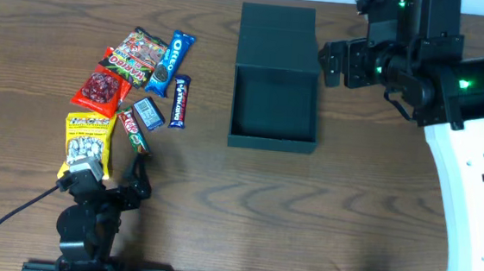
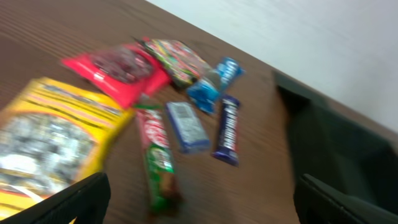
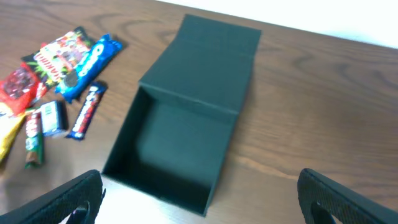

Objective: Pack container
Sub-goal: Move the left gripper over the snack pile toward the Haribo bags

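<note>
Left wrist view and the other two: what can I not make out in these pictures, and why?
Left wrist view: blur makes the print on the yellow packet and the small blue wrapper unreadable.
Left wrist view: the right edge cuts off the container.
Right wrist view: the left edge cuts off the yellow packet and the red packet.
</note>
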Action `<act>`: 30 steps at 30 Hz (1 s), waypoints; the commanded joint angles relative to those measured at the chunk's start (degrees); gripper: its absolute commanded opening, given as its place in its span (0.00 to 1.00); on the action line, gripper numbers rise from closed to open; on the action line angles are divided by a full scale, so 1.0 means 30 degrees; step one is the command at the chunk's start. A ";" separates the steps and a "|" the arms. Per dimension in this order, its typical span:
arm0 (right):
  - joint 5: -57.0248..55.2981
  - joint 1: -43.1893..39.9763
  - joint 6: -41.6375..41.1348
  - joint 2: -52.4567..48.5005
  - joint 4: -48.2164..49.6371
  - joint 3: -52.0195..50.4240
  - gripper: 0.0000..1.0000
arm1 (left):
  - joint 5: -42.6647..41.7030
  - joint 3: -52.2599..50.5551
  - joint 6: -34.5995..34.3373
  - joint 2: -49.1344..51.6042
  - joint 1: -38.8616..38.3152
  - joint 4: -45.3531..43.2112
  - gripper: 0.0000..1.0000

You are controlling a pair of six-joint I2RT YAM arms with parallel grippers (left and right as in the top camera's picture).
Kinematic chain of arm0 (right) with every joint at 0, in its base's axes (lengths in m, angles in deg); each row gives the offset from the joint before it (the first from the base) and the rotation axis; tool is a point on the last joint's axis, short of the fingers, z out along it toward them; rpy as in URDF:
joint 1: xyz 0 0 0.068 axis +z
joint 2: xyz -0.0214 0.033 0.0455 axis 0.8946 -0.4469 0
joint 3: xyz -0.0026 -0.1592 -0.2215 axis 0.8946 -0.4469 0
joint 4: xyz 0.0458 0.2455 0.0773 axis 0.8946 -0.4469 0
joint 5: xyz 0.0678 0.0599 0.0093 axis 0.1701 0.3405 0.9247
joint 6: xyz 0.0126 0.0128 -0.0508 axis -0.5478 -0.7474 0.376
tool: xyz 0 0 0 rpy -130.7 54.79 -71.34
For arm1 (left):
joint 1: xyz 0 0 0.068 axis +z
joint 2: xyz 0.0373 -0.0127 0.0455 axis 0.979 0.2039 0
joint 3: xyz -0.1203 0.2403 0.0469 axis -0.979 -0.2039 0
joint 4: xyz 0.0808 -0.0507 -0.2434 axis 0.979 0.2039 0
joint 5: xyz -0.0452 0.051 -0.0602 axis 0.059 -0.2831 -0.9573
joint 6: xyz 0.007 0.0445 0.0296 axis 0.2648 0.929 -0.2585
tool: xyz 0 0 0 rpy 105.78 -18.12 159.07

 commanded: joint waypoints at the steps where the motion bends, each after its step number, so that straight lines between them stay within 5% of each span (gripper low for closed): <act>1: 0.2062 0.0175 0.0342 0.0364 -0.0583 -0.0044 0.99 | -0.2594 -0.0277 -0.1596 -0.0109 -0.0066 0.0109 0.95; 7: 0.2506 0.0175 0.0335 0.0364 -0.1698 -0.0044 0.99 | -0.6011 -0.0248 -0.1195 -0.0073 -0.0066 -0.3031 0.95; 12: 0.2441 0.0168 0.0350 0.0364 -0.0699 -0.0044 0.99 | -0.5617 0.1814 0.1144 0.1931 -0.0066 -0.3993 0.95; 17: 0.1231 0.0153 0.0525 0.0364 0.2033 -0.0044 0.99 | -0.3687 0.5909 0.4991 0.7934 -0.0066 -0.2280 0.95; 24: -0.1523 -0.0058 0.2215 0.0321 0.4590 -0.0051 0.99 | 0.0291 1.2582 0.7278 1.7034 -0.0044 0.1581 0.95; 30: -0.1719 -0.1341 0.3504 -0.0095 0.5960 -0.0051 0.99 | -0.1945 1.7639 0.9493 2.2199 -0.0044 0.2368 0.95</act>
